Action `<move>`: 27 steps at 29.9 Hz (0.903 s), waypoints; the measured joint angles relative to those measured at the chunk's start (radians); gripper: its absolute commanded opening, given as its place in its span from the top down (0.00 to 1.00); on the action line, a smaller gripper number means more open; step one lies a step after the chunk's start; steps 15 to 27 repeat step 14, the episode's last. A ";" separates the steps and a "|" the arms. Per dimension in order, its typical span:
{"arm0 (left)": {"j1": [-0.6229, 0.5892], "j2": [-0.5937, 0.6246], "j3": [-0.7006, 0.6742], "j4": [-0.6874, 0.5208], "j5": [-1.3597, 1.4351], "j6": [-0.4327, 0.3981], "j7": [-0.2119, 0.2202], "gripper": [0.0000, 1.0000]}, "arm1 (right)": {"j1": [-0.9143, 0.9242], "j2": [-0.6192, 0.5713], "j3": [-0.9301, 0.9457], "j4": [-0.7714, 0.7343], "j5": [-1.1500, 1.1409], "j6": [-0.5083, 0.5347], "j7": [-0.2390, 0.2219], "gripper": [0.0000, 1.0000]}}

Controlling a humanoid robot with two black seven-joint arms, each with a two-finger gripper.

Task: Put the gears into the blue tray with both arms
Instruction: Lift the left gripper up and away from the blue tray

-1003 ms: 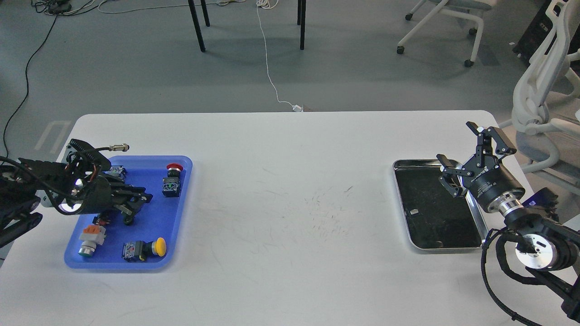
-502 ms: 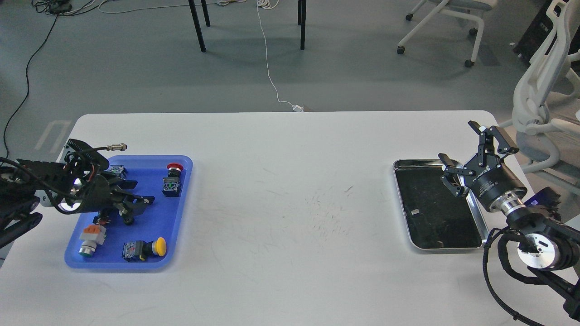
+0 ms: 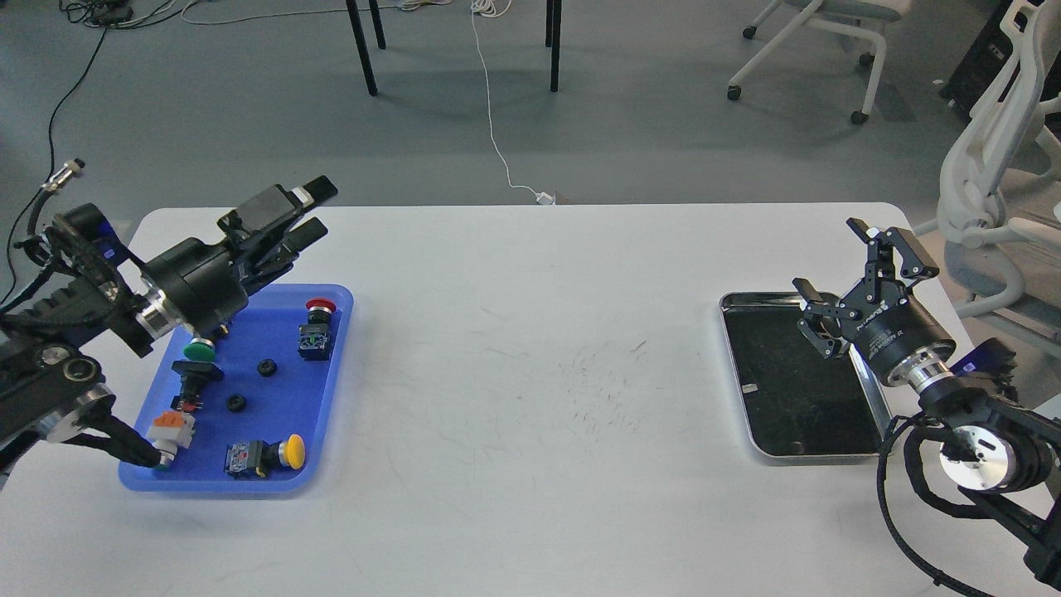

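The blue tray lies at the table's left. Two small black gears rest on its floor, one near the middle and one just below it. My left gripper is raised above the tray's far edge, pointing up and right, fingers parted with nothing between them. My right gripper hovers open over the far right corner of the silver tray, holding nothing.
Several push-button switches share the blue tray: red, green, yellow and an orange-topped one. The silver tray's black lining holds a small pale scrap. White chairs stand off the table's right.
My left gripper has lifted out of the blue tray and swung up toward the far edge, uncovering two gears and the green switch. The right gripper shifted slightly left.
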 measured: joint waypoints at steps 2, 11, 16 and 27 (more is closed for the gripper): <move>0.100 -0.091 -0.136 -0.001 -0.022 0.003 0.000 0.02 | -0.001 -0.009 -0.031 0.020 -0.010 0.001 0.000 0.01; 0.266 -0.353 -0.360 0.061 -0.062 -0.012 0.126 0.02 | 0.003 -0.040 -0.066 0.052 -0.018 -0.001 0.000 0.01; 0.272 -0.390 -0.380 0.084 -0.073 -0.017 0.133 0.02 | -0.003 -0.040 -0.013 0.054 -0.017 -0.002 0.000 0.01; 0.272 -0.390 -0.380 0.084 -0.073 -0.017 0.133 0.02 | -0.003 -0.040 -0.013 0.054 -0.017 -0.002 0.000 0.01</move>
